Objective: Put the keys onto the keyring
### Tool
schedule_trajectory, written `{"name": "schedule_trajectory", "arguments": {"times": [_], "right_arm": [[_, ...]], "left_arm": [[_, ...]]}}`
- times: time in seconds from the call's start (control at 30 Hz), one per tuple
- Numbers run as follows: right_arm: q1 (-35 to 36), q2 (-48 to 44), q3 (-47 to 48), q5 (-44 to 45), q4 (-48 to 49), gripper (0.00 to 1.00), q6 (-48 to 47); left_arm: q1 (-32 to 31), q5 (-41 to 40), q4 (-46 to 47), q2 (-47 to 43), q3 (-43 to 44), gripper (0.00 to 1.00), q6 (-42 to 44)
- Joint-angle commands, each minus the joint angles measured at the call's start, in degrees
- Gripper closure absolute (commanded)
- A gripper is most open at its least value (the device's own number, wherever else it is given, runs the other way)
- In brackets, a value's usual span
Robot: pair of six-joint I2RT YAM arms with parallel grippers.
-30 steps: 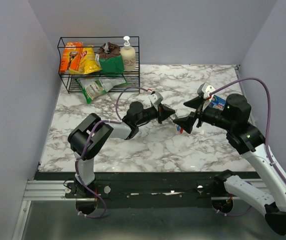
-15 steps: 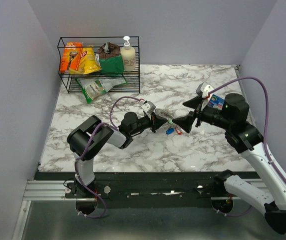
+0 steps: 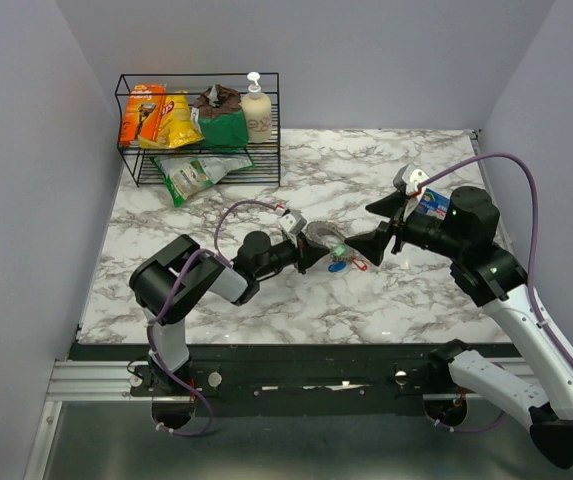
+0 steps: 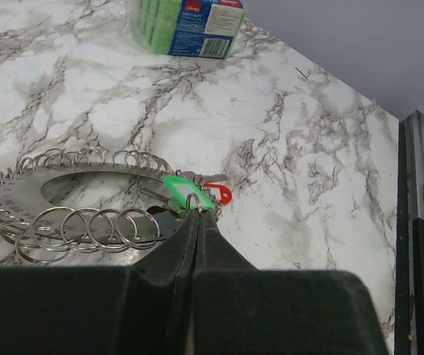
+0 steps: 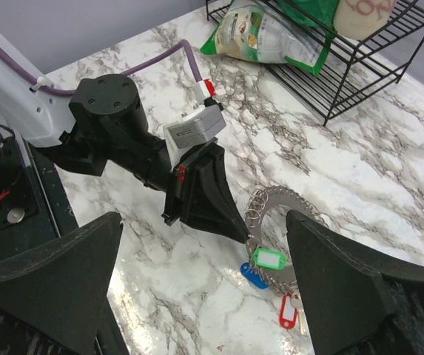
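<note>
The keyring (image 4: 19,185) is a flat grey metal ring edged with many small wire loops, lying on the marble; it also shows in the top view (image 3: 318,233) and the right wrist view (image 5: 284,201). Green (image 5: 268,259), blue (image 5: 253,276) and red (image 5: 288,314) tagged keys lie at its edge. My left gripper (image 4: 194,213) is shut, its tips pinching the small loop of the green key (image 4: 184,189) next to the red tag (image 4: 219,194). My right gripper (image 5: 204,285) is open and empty, hovering above the keys; in the top view (image 3: 377,226) it is just right of them.
A black wire rack (image 3: 266,160) at the back left holds snack packets and a soap bottle (image 3: 256,108). A green packet (image 3: 194,175) lies on its lower shelf. A sponge pack (image 4: 193,26) sits behind the right arm. The table's edge and rail (image 4: 422,244) are near.
My left gripper has pulled back to the left and lowered towards the table, its tips now at the green key. The keyring and coloured tags have come into view. The right arm has barely moved.
</note>
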Motion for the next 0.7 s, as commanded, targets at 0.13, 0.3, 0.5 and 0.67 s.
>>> {"name": "schedule_trajectory", "arguments": {"times": [0.13,0.3,0.5,0.67], "right_arm": [[-0.25,0.19,-1.23,-1.81,1.39,0.0,0.86],[-0.25,-0.07,-1.49,-1.9,1.56,0.0,0.95],[-0.25,-0.08,-1.32,-2.25,1.83,0.0,0.95],[-0.25,-0.07,-1.31,-2.07,2.09,0.0,1.04]], "left_arm": [[-1.54,-3.34,2.12,-2.22,-3.52,0.83,-0.27],[-2.42,-5.71,2.29,-3.62,-5.63,0.61,0.35],[-2.78,-7.82,0.8,-9.06,-7.22,0.32,2.28],[-2.69,-7.56,-2.8,-15.4,-6.43,0.01,2.55]]}}
